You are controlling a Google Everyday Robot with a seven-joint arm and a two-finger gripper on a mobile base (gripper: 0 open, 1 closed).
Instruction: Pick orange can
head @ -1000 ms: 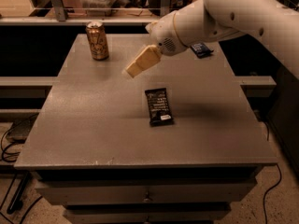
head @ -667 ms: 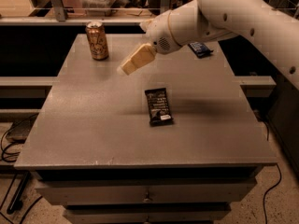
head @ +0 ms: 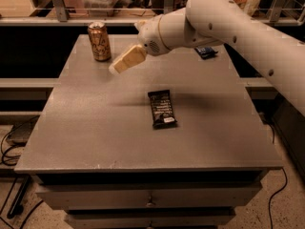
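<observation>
Can: your small upright orange-gold metal drink can [head: 99, 41] stands near the far left corner of the grey tabletop [head: 95, 128].
Gripper: your tan gripper [head: 119, 66] hangs over the table just right of the can, angled down-left toward it, not touching.
Grip: nothing held; it is fully open.
Wrapper: a flat dark snack-bar wrapper [head: 162, 109] lies mid-table.
Far edge: a small dark packet [head: 206, 52] lies beneath the white arm [head: 224, 18].

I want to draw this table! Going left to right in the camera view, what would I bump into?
orange can → claw, up in the air just right of the can → black snack bar → small dark packet at the back
</observation>
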